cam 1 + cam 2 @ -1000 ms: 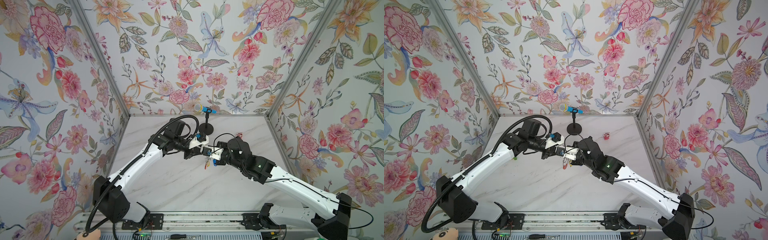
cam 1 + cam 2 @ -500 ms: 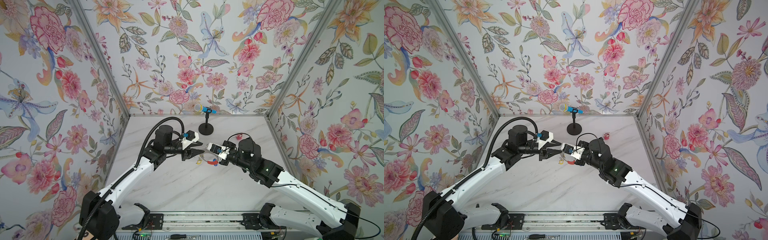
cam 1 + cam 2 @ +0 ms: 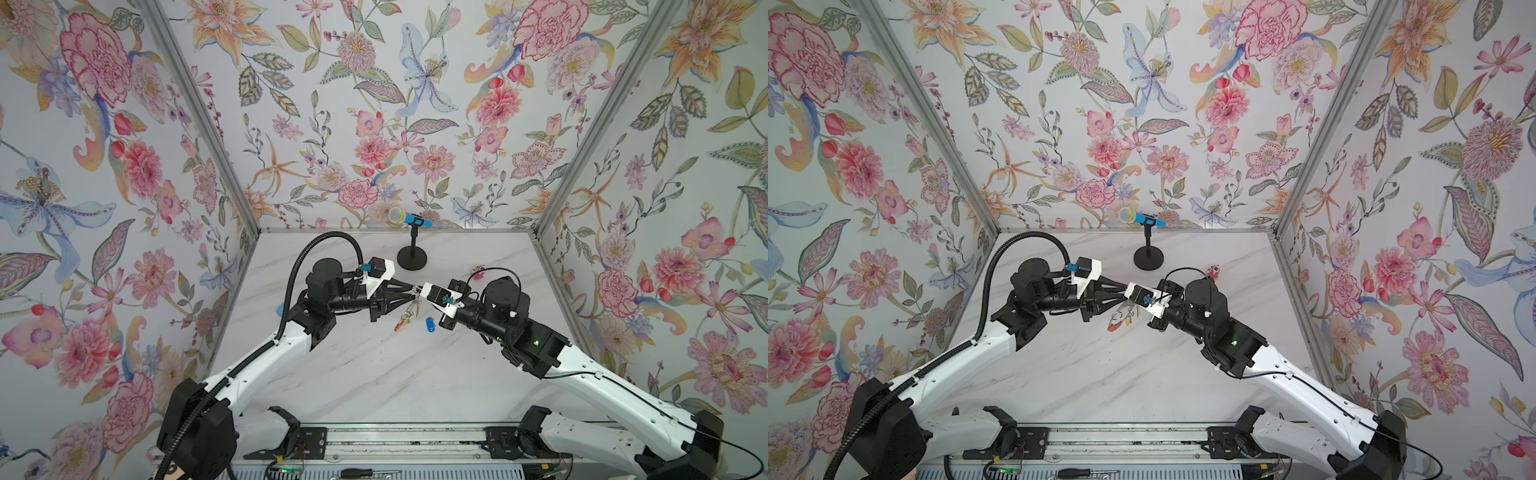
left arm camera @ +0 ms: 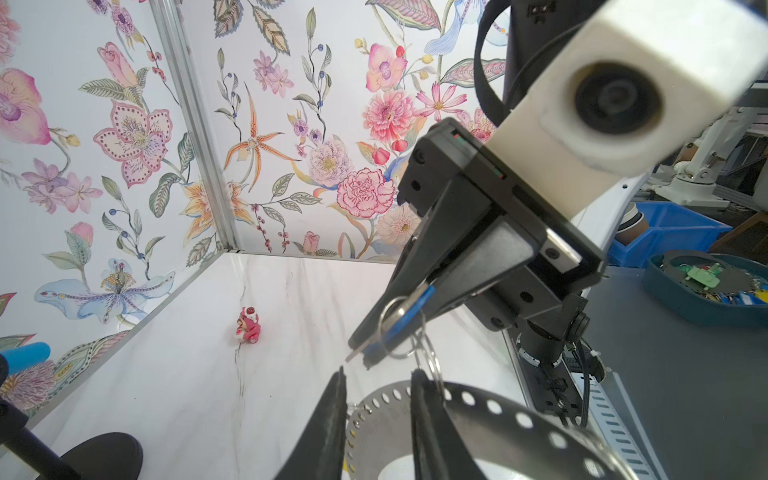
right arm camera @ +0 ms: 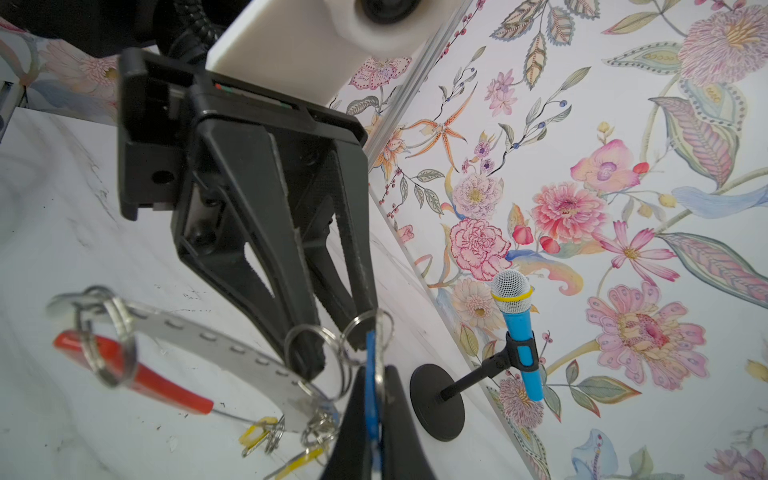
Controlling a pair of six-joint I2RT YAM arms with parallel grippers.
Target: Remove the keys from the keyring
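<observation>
My two grippers meet tip to tip above the middle of the marble table. My right gripper is shut on a key's blue tag; that key also shows in the left wrist view. Its split ring sits at one left fingertip. My left gripper is open, jaws a finger-width apart with nothing between them. One finger pokes through another ring. The keyring, a perforated metal band with a red sleeve, hangs below with yellow-tagged keys. A blue tag lies on the table.
A toy microphone stands on a round black base at the back. A small red-pink figure sits at the back right. Floral walls close in three sides. A rail runs along the front edge.
Half a second ago the two grippers stood a short gap apart. Now their tips meet again over the hanging keys. The right gripper has stayed shut throughout.
</observation>
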